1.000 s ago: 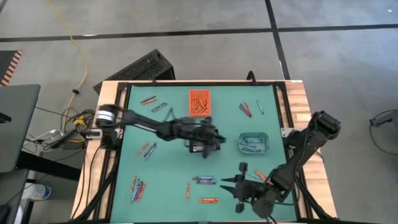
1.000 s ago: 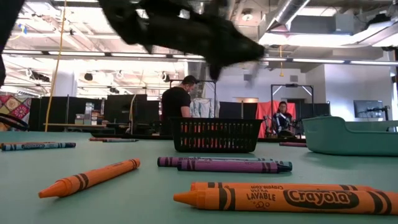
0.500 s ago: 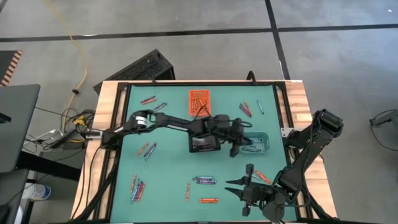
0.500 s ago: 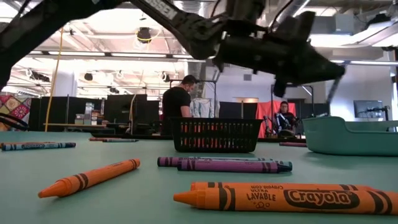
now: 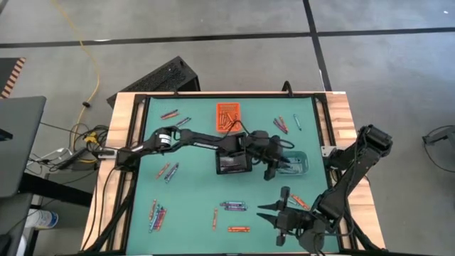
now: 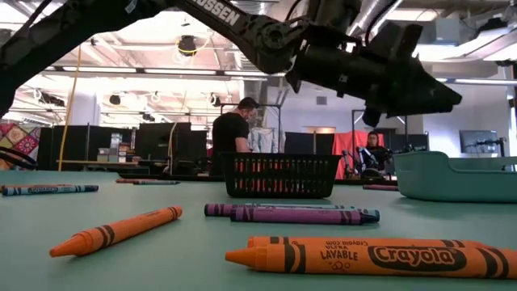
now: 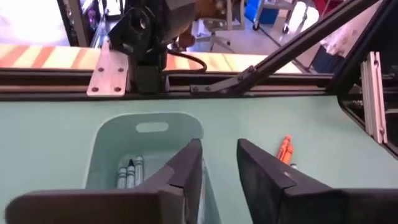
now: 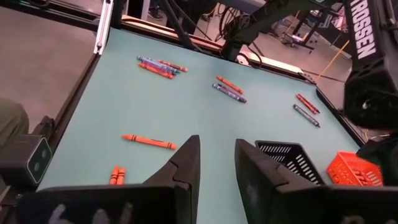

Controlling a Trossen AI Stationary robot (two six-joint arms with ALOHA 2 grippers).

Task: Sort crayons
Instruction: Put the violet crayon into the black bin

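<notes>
Crayons lie scattered on the green mat: a purple pair (image 5: pixel 233 206), an orange one (image 5: pixel 239 229), a mixed bunch (image 5: pixel 156 213) at the near left, and others (image 5: pixel 281 124) at the far right. The orange bin (image 5: pixel 227 116) holds orange crayons. My left gripper (image 7: pixel 219 163) hangs open and empty above the teal bin (image 7: pixel 146 155), over its side toward the black mesh bin (image 5: pixel 233 163). Blue crayons (image 7: pixel 127 174) lie in the teal bin. My right gripper (image 8: pixel 216 155) hovers open and empty above the mat near the front right (image 5: pixel 279 213).
Black rails frame the mat on the wooden table (image 5: pixel 341 114). In the low view, large crayons (image 6: pixel 363 257) lie close to the camera. Orange crayons (image 5: pixel 297 201) lie beside my right gripper. People (image 6: pixel 230 133) show in the room behind the table.
My left gripper has swung toward the table's right edge, from above the black mesh bin to above the teal bin, its arm stretching out. Nearly all of this move came in the first half second; since then it has moved only a little.
</notes>
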